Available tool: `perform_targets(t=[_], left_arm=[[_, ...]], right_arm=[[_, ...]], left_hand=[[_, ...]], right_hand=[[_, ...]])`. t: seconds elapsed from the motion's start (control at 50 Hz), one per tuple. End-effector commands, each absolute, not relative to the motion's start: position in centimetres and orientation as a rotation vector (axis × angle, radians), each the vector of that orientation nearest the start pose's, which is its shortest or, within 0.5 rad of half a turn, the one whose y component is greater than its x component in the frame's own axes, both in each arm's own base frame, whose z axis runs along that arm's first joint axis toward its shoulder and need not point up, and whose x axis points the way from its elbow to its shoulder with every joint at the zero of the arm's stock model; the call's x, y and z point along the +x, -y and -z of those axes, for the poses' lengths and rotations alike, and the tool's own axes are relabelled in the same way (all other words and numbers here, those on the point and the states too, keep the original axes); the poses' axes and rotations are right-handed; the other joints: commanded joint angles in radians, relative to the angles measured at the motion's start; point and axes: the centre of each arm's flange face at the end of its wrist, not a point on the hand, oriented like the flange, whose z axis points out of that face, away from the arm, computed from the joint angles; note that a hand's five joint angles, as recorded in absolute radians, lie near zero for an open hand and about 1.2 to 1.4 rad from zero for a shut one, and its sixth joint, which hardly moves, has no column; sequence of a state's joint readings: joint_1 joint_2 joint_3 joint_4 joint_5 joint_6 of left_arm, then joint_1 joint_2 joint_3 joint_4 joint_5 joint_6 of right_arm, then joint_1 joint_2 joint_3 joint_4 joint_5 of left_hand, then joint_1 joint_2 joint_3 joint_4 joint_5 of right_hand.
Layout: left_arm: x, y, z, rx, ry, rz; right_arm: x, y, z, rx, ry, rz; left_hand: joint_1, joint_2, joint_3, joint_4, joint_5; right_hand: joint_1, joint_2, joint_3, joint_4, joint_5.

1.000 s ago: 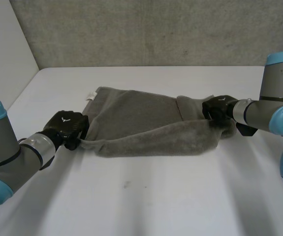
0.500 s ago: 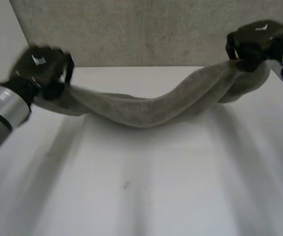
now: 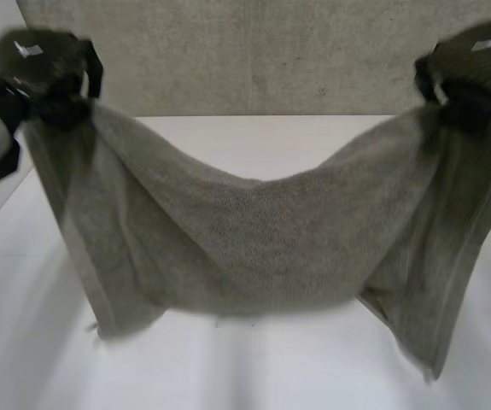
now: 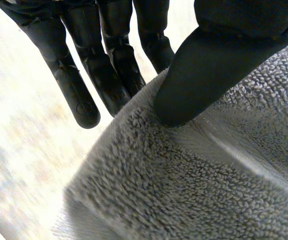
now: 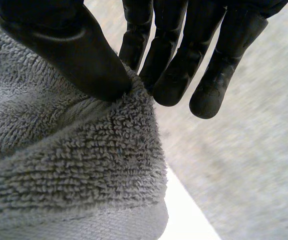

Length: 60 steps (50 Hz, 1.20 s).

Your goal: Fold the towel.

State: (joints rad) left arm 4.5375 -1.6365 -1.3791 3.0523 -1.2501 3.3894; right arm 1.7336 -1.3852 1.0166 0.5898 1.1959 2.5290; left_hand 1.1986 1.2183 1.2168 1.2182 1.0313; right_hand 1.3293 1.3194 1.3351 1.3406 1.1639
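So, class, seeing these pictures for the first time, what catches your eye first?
A grey towel hangs spread above the white table, sagging in the middle. The left hand pinches one upper end and the right hand the other, each with its thumb clamped on the cloth.

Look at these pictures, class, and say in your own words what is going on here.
A two-armed robot is holding a grey towel up over a white table. The left hand pinches one upper end between thumb and fingers, and the right hand pinches the other. The towel sags in the middle between them, with its sides hanging down. It is spread out, not yet folded.
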Motion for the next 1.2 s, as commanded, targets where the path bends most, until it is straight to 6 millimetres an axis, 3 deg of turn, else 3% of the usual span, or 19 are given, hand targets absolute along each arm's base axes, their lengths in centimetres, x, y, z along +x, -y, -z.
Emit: perform_targets(t=[0.02, 0.1, 0.16, 0.24, 0.36, 0.48, 0.54, 0.58, 0.64, 0.7, 0.74, 0.8, 0.84, 0.9, 1.08, 1.12, 1.14, 1.16, 1.2], left_arm=[[-23.0, 34.4, -27.2, 0.884, -2.367, 2.186], [-23.3, 36.4, -26.9, 0.858, -2.366, 2.176], [-23.8, 37.9, -29.1, 0.819, -2.268, 2.266], [-24.5, 38.4, -35.0, 0.715, -2.046, 2.479], [-23.8, 37.6, -42.0, 0.505, -1.838, 2.755], [-23.7, 37.3, -43.4, 0.48, -1.788, 2.821], [-23.8, 37.3, -42.1, 0.486, -1.875, 2.771], [-23.8, 37.4, -38.6, 0.505, -2.073, 2.624], [-23.8, 37.2, -36.5, 0.517, -2.177, 2.539], [-23.4, 36.7, -32.1, 0.52, -2.352, 2.371], [-23.1, 36.3, -27.9, 0.523, -2.463, 2.248], [-22.9, 35.9, -25.9, 0.525, -2.507, 2.196], [-22.7, 34.9, -22.4, 0.531, -2.574, 2.111], [-22.5, 33.8, -20.1, 0.536, -2.62, 2.052], [-22.1, 31.7, -20.8, 0.549, -2.613, 2.053], [-21.9, 31.1, -21.5, 0.555, -2.597, 2.08], [-21.9, 31.1, -21.5, 0.555, -2.597, 2.08], [-22.0, 30.9, -21.8, 0.573, -2.592, 2.097], [-22.1, 30.7, -21.9, 0.59, -2.598, 2.102]], right_arm=[[24.3, 31.6, -29.9, -1.351, -2.158, 1.784], [25.7, 33.5, -28.8, -1.345, -2.156, 1.864], [26.6, 35.3, -29.9, -1.284, -2.109, 2.044], [26.9, 37.0, -34.8, -1.089, -1.878, 2.392], [26.4, 36.2, -40.7, -0.874, -1.6, 2.639], [26.4, 35.5, -39.8, -0.938, -1.683, 2.562], [26.4, 35.2, -38.1, -1.007, -1.788, 2.461], [26.5, 34.9, -35.5, -1.092, -1.894, 2.339], [26.6, 34.8, -34.1, -1.144, -1.931, 2.28], [26.8, 34.4, -30.6, -1.278, -1.976, 2.148], [26.8, 34.0, -26.2, -1.414, -2.022, 1.983], [26.8, 33.8, -24.0, -1.468, -2.046, 1.906], [26.5, 33.0, -19.9, -1.567, -2.107, 1.756], [26.1, 32.0, -17.1, -1.651, -2.155, 1.633], [24.6, 29.5, -16.9, -1.678, -2.205, 1.537], [24.3, 28.7, -18.1, -1.659, -2.19, 1.572], [24.3, 28.7, -18.1, -1.659, -2.19, 1.572], [24.3, 28.6, -19.0, -1.639, -2.18, 1.611], [24.3, 28.8, -19.8, -1.601, -2.174, 1.653]], left_hand=[[0.198, 0.178, 0.179, 0.178, 0.19], [0.198, 0.178, 0.179, 0.178, 0.19], [0.198, 0.178, 0.179, 0.178, 0.19], [0.198, 0.178, 0.179, 0.178, 0.19], [0.198, 0.178, 0.179, 0.178, 0.19], [0.198, 0.178, 0.179, 0.178, 0.19], [0.198, 0.178, 0.179, 0.178, 0.19], [0.198, 0.178, 0.179, 0.178, 0.19], [0.198, 0.178, 0.179, 0.178, 0.19], [0.198, 0.178, 0.179, 0.178, 0.19], [0.198, 0.178, 0.179, 0.178, 0.19], [0.198, 0.178, 0.179, 0.178, 0.19], [0.198, 0.178, 0.179, 0.178, 0.19], [0.198, 0.178, 0.179, 0.178, 0.19], [0.198, 0.178, 0.179, 0.178, 0.19], [0.198, 0.178, 0.179, 0.178, 0.19], [0.198, 0.178, 0.179, 0.178, 0.19], [0.198, 0.178, 0.179, 0.178, 0.19], [0.198, 0.178, 0.179, 0.178, 0.19]], right_hand=[[0.067, 0.077, 0.061, 0.056, 0.058], [0.067, 0.077, 0.061, 0.056, 0.058], [0.067, 0.077, 0.061, 0.056, 0.058], [0.067, 0.077, 0.061, 0.056, 0.058], [0.067, 0.077, 0.061, 0.056, 0.058], [0.067, 0.077, 0.061, 0.056, 0.058], [0.067, 0.077, 0.061, 0.056, 0.058], [0.067, 0.077, 0.061, 0.056, 0.058], [0.067, 0.077, 0.061, 0.056, 0.058], [0.067, 0.077, 0.061, 0.056, 0.058], [0.067, 0.077, 0.061, 0.056, 0.058], [0.067, 0.077, 0.061, 0.056, 0.058], [0.067, 0.077, 0.061, 0.056, 0.058], [0.067, 0.077, 0.061, 0.056, 0.058], [0.067, 0.077, 0.061, 0.056, 0.058], [-0.714, -0.704, -0.72, -0.725, -0.723], [-0.719, -0.709, -0.725, -0.73, -0.728], [-1.143, -1.133, -1.149, -1.154, -1.152], [-1.155, -1.145, -1.161, -1.166, -1.164]])
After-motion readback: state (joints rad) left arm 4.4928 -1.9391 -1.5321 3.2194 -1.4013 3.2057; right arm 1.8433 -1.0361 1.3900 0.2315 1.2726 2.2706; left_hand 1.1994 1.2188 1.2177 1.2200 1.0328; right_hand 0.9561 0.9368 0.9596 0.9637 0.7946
